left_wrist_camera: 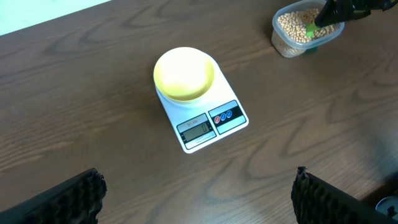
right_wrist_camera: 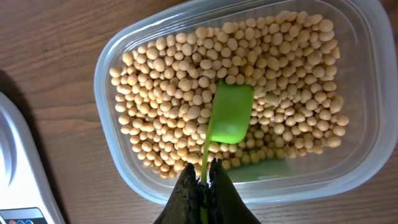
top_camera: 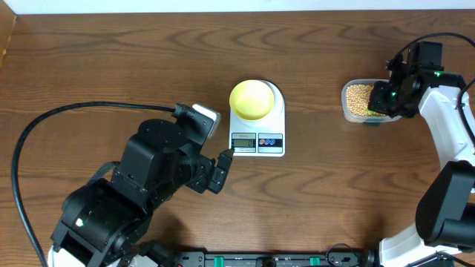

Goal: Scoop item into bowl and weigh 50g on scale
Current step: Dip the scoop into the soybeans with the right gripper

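A pale yellow bowl [top_camera: 251, 99] [left_wrist_camera: 184, 74] sits empty on the white scale [top_camera: 273, 142] [left_wrist_camera: 231, 117] at the table's middle. Tan beans [top_camera: 359, 97] [right_wrist_camera: 168, 93] [left_wrist_camera: 292, 25] fill a clear plastic tub [top_camera: 346, 111] [right_wrist_camera: 118, 162] at the right. My right gripper [right_wrist_camera: 206, 167] [top_camera: 387, 96] is shut on the handle of a green scoop [right_wrist_camera: 232, 112], whose bowl rests empty among the beans. My left gripper [left_wrist_camera: 198, 186] [top_camera: 221, 169] hangs open over bare wood just left of the scale's front, nothing between its fingers [left_wrist_camera: 74, 199].
The left arm's black cable [top_camera: 44, 126] loops across the left of the table. A rail with fittings [top_camera: 282, 259] runs along the front edge. The table's back edge [top_camera: 223, 13] lies beyond the scale.
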Controlling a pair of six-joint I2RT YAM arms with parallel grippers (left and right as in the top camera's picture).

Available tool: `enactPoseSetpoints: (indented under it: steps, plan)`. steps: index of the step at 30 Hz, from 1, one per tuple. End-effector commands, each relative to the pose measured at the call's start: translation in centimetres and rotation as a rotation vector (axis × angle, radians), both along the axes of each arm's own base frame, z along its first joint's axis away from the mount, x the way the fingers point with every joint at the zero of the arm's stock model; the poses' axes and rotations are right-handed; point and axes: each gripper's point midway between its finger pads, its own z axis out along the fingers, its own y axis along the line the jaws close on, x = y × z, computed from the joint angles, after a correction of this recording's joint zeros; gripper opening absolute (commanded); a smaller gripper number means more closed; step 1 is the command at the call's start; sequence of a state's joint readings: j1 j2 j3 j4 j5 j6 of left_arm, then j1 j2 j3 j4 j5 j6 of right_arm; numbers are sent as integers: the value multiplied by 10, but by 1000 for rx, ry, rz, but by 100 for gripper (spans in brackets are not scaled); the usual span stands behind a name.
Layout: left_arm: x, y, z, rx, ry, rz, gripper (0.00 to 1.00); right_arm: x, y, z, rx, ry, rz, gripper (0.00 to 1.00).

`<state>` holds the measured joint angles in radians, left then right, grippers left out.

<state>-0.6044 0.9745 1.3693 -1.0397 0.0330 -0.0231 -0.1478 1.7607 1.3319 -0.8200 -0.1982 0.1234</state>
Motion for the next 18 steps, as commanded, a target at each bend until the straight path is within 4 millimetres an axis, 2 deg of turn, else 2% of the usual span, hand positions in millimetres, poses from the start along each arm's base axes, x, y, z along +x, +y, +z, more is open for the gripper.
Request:
enactPoseSetpoints:
  steps: [1,11,18]
  plan:
    - [-1,-1,5,-14,-7,-5,98,1,8,-2,78,-9,25,1]
    - [-1,-1,5,-14,-7,-4,98,-5,-9,-2,269,-44,-45,1]
    - [-1,-1,5,-14,-7,-4,98,-5,-14,8,393,-99,-44,1]
